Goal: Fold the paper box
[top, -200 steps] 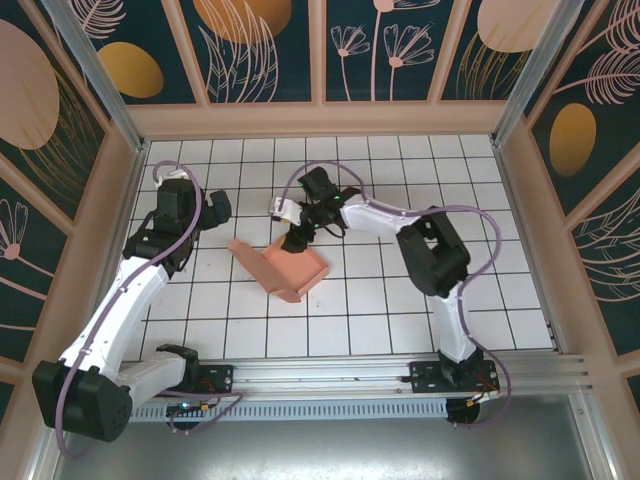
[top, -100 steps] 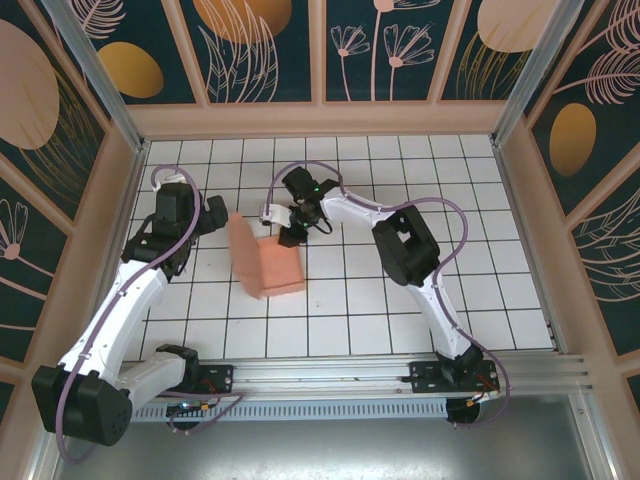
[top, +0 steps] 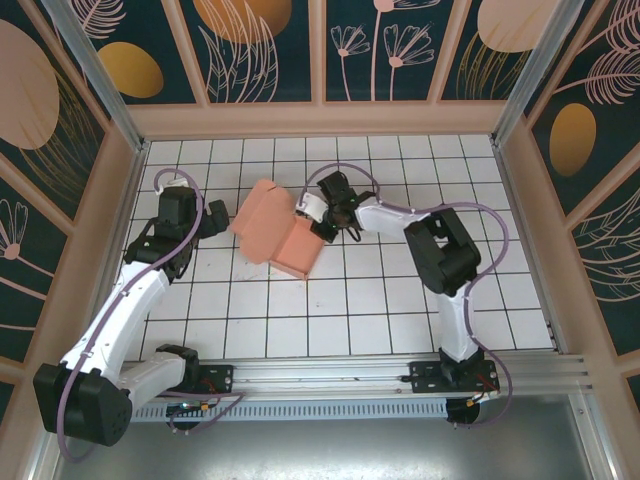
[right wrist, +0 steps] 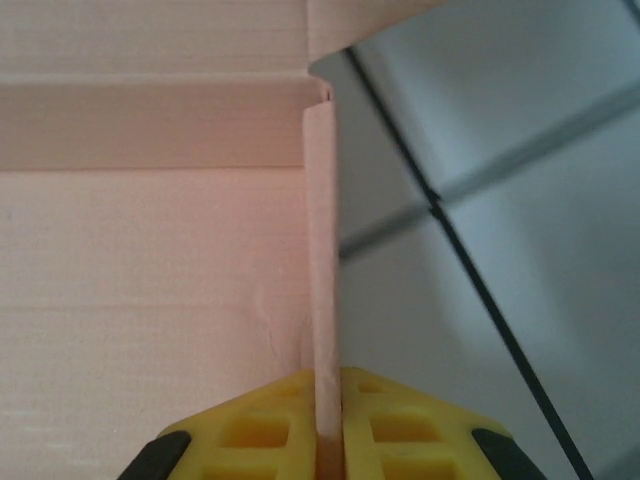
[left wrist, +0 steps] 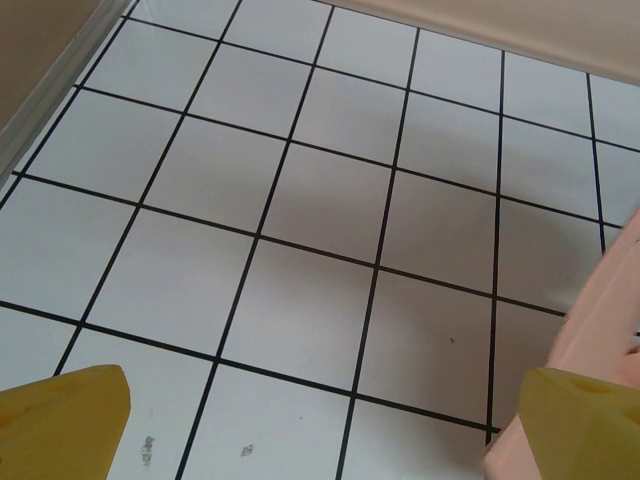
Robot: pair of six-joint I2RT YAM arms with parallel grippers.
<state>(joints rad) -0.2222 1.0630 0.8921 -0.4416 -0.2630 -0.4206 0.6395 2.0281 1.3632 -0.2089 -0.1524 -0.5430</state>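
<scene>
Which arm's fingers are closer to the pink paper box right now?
Right. The right fingers are pinched shut on a thin wall at the right edge of the paper box. The left fingers stand wide open just off its left side, holding nothing.

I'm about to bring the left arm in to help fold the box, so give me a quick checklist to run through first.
1. Right gripper pinched on a thin wall of the paper box: ok.
2. Left gripper wide open: ok.
3. Nothing inside the left gripper's gap, just the table below it: ok.
4. Box edge right beside the left gripper, one fingertip next to it: ok.
5. Box fully folded: not ok, panels stand open at angles.
6. Box bottom resting flat on the table: cannot tell.
</scene>
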